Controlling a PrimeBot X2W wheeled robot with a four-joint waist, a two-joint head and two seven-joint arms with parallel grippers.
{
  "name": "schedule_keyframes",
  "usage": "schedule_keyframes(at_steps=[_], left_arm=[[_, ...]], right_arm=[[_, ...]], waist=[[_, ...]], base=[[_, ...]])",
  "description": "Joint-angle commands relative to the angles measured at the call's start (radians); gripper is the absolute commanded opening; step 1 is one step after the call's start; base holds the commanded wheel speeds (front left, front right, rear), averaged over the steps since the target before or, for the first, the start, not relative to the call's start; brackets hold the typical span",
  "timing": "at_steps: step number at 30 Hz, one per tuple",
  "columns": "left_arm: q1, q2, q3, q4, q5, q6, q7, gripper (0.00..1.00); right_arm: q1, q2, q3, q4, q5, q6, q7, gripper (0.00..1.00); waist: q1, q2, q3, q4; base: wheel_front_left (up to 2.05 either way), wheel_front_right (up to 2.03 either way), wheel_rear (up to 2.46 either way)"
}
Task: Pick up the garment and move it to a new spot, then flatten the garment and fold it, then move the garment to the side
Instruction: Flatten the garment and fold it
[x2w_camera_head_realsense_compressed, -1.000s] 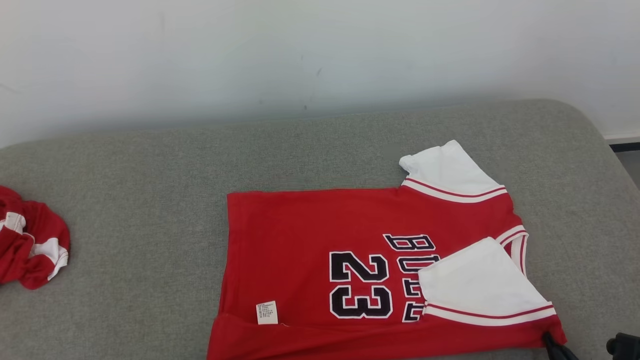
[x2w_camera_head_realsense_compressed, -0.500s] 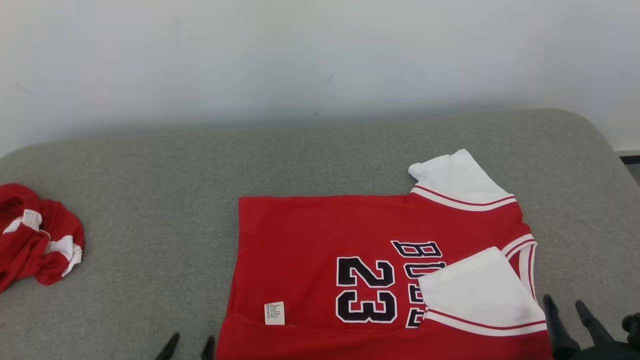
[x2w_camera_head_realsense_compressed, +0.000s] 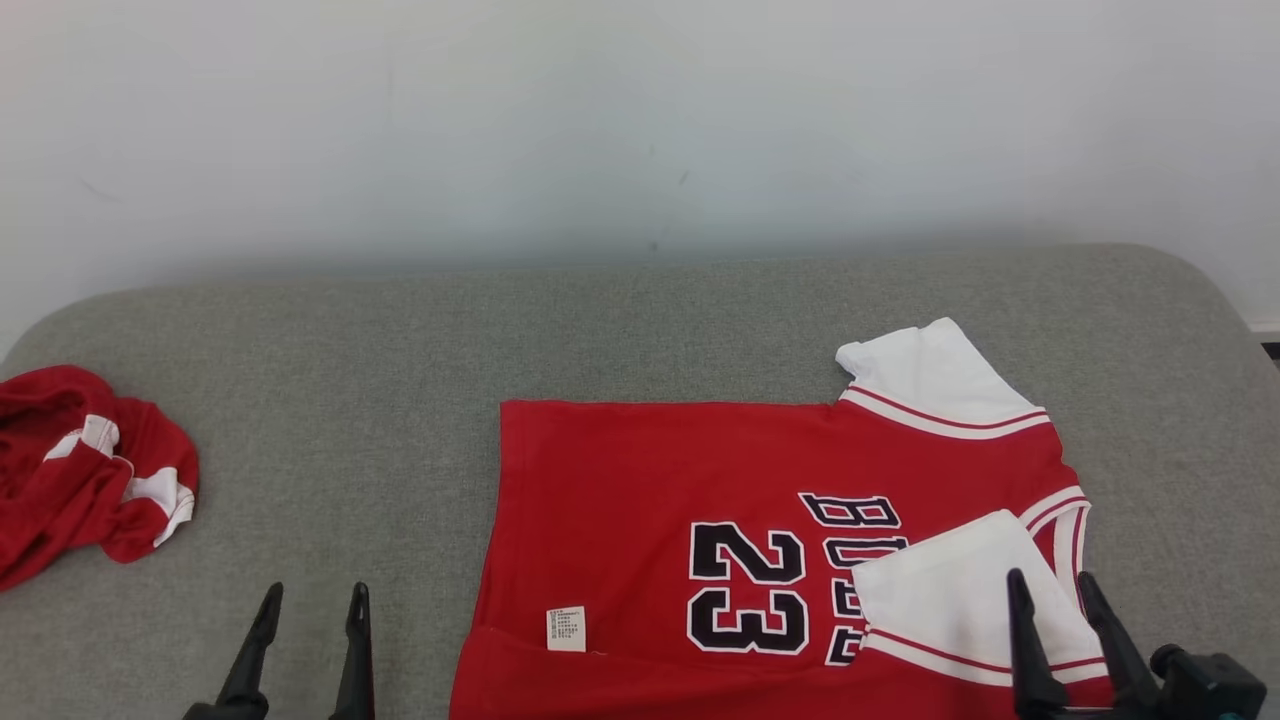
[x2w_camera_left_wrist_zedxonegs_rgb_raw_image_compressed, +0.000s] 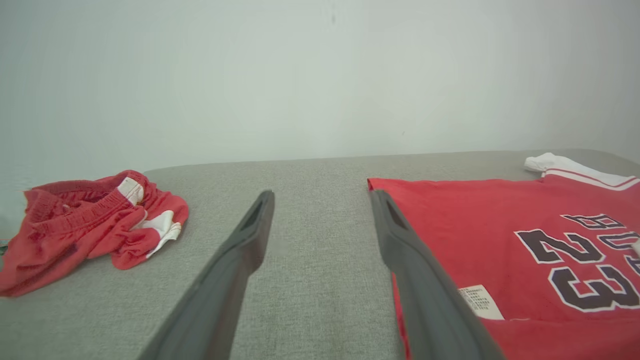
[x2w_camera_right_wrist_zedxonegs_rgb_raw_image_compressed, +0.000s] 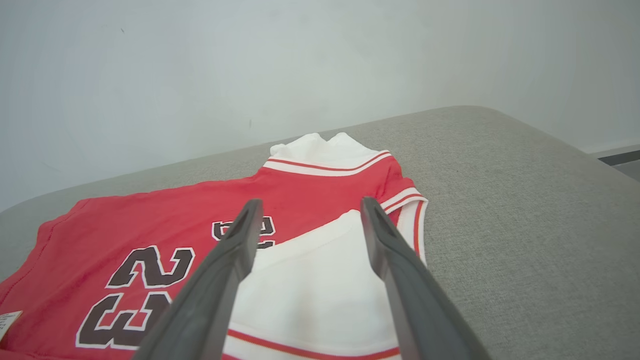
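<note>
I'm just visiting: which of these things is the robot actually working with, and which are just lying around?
In the job:
- red number 23 jersey, part-folded on the grey cushion
- left gripper, open beside it
- right gripper, open over its white sleeve

Just lying about:
- crumpled red-and-white garment at the cushion's left end

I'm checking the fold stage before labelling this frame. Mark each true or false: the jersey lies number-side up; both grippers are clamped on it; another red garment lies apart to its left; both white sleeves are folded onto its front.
1. The jersey lies on the grey cushion with its 23 showing. True.
2. Both grippers are clamped on it. False: the left gripper and the right gripper are open and hold nothing.
3. A crumpled red garment lies apart to its left. True.
4. Both white sleeves are folded onto the front. False: the near sleeve covers the lettering, while the far sleeve sticks out onto the cushion.
</note>
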Motion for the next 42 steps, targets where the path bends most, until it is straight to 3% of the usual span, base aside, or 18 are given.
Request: schedule_keyframes(at_steps=[1, 9, 19, 34, 42], left_arm=[[0.016, -0.017, 0.026, -0.011, 0.025, 0.013, -0.003, 1.0], [0.015, -0.059, 0.105, 0.002, 0.047, 0.027, -0.003, 1.0], [0.025, -0.08, 0.128, 0.041, 0.077, 0.004, -0.003, 1.0], [0.025, -0.084, 0.128, 0.071, 0.082, -0.022, -0.003, 1.0], [-0.075, -0.07, 0.098, 0.129, 0.051, -0.038, -0.003, 1.0]], right_arm=[[-0.011, 0.018, 0.007, -0.007, -0.037, -0.002, -0.007, 1.0], [0.043, 0.064, 0.022, -0.128, -0.184, -0.002, -0.009, 1.0], [0.119, 0.115, 0.025, -0.217, -0.282, -0.002, -0.009, 1.0], [0.111, 0.127, 0.002, -0.204, -0.293, -0.002, -0.009, 1.0], [0.024, 0.104, 0.028, -0.136, -0.283, -0.002, -0.009, 1.0]], waist=[[0.0, 0.0, 0.002, 0.003], [0.0, 0.0, 0.007, 0.01], [0.0, 0.0, 0.005, 0.012], [0.0, 0.0, 0.005, 0.008], [0.0, 0.0, 0.021, -0.035]], base=[[0.0, 0.0, 0.0], [0.0, 0.0, 0.0], [0.0, 0.0, 0.0], [0.0, 0.0, 0.0], [0.0, 0.0, 0.0]])
